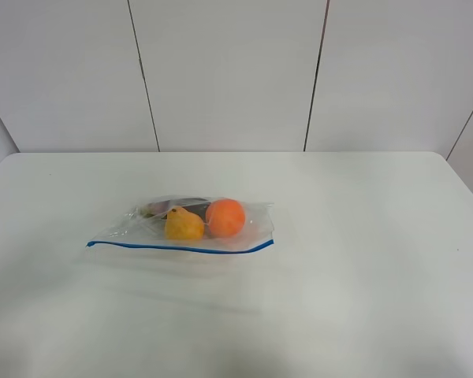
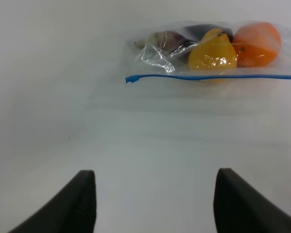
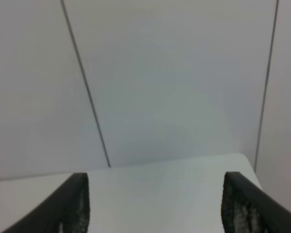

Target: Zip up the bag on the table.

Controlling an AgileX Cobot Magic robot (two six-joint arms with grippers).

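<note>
The clear bag (image 1: 185, 223) lies flat on the white table (image 1: 363, 260), left of centre. Its blue seal strip (image 1: 181, 247) runs along the near edge. An orange (image 1: 225, 217), a yellow fruit (image 1: 184, 225) and a dark item (image 1: 173, 206) show through it. In the left wrist view the bag (image 2: 208, 51) and its strip (image 2: 213, 76) lie ahead of my open, empty left gripper (image 2: 155, 199), well apart from it. My right gripper (image 3: 155, 204) is open and empty, facing the wall over the table's far edge. Neither arm shows in the exterior high view.
A grey panelled wall (image 1: 229, 71) with dark seams stands behind the table's far edge. The right wrist view shows the table's far right corner (image 3: 237, 162).
</note>
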